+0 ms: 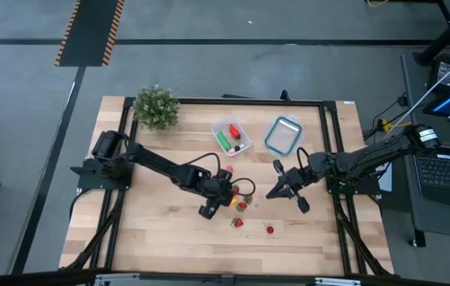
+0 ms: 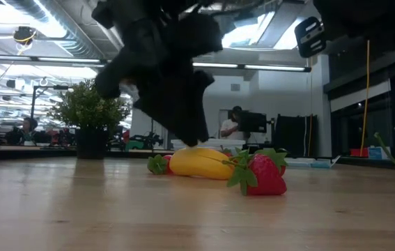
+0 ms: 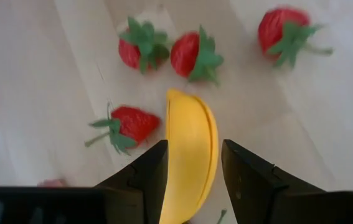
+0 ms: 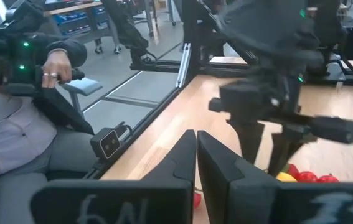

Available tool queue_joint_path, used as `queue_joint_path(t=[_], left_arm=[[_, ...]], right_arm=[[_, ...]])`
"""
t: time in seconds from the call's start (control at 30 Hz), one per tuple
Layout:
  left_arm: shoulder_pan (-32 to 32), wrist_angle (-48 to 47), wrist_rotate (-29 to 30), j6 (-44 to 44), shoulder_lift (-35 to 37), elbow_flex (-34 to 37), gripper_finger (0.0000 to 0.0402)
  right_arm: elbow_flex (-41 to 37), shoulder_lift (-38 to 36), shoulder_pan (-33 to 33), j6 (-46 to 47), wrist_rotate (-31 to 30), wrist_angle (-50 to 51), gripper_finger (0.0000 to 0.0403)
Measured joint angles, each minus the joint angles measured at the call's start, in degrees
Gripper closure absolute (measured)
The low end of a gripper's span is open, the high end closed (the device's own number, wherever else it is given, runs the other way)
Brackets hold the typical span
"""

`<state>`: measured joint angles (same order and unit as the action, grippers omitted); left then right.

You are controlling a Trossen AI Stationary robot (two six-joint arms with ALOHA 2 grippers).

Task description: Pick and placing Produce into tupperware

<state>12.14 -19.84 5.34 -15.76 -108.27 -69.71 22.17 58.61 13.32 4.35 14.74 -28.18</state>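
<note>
Left gripper (image 3: 192, 165): low over the middle of the table, fingers (image 3: 153, 168) part open just above the banana (image 3: 190, 158); in the low view the banana lies on the wood.
Right gripper (image 4: 196, 155): closed on nothing, hanging above the table right of centre, apart from the produce.
Banana: yellow, lying at the table's middle among the strawberries.
Strawberries: three just past the banana's tip in the left wrist view (image 3: 144, 48), (image 3: 192, 55), (image 3: 282, 30); another (image 3: 126, 126) beside the banana. From above, one lies loose toward the front edge (image 1: 238, 222), (image 1: 270, 230).
Tupperware (image 1: 232, 137): clear, toward the back edge, middle of the table; it holds a green piece (image 1: 223, 141) and red pieces (image 1: 235, 129).
Blue-rimmed piece (image 1: 283, 134): flat on the table just right of the tupperware.
Plant (image 1: 155, 106): near the back left corner.
Table (image 1: 153, 238): light wood with a black frame.
Person (image 4: 14, 124): seated beyond the table in the right wrist view, one hand (image 4: 56, 64) raised.
</note>
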Motion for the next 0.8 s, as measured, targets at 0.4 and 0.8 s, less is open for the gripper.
queue_joint_path(t=[0.4,0.8], left_arm=[[-0.9,0.8,-0.1,-0.4,-4.2,-0.3,0.0260],[-0.9,0.5,-3.3,2.1,-4.3,-0.2,0.0260]], right_arm=[[0.0,0.0,1.3,-0.3,-0.1,-0.2,0.0386],[0.0,0.0,1.3,-0.3,-0.1,-0.2,0.0386]])
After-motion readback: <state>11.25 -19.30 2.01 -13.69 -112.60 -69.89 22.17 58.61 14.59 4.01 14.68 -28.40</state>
